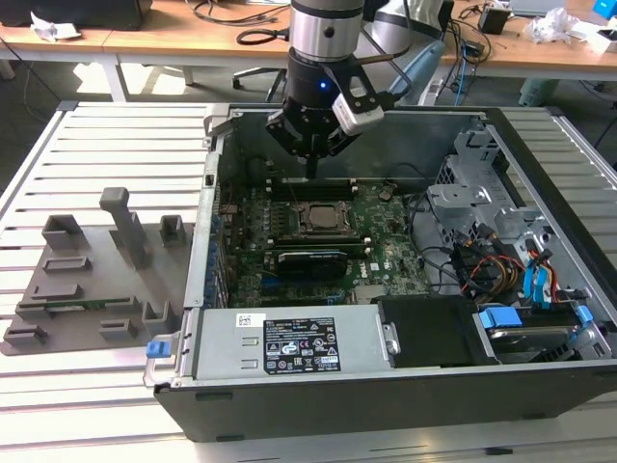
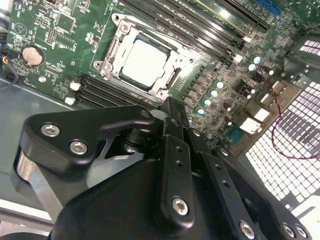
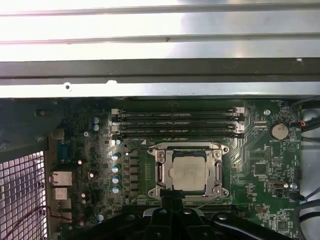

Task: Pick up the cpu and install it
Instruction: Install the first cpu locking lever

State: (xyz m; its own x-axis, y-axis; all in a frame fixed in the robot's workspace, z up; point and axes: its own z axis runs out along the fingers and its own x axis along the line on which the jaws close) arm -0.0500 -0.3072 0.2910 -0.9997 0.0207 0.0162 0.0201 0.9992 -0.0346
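While the claw (image 1: 311, 168) hangs inside the open computer case (image 1: 386, 410), fingers pressed together and empty, the cpu (image 3: 188, 172) sits in its motherboard socket (image 3: 159, 172) just beneath the tips.

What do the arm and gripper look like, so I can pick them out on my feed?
The silver-grey cylindrical arm ends in a black wrist collar with a small blue light. A small white box-shaped module is mounted beside it. The matte black gripper tapers to a narrow tip; in the second wrist view its flat black link bars carry silver screw heads.
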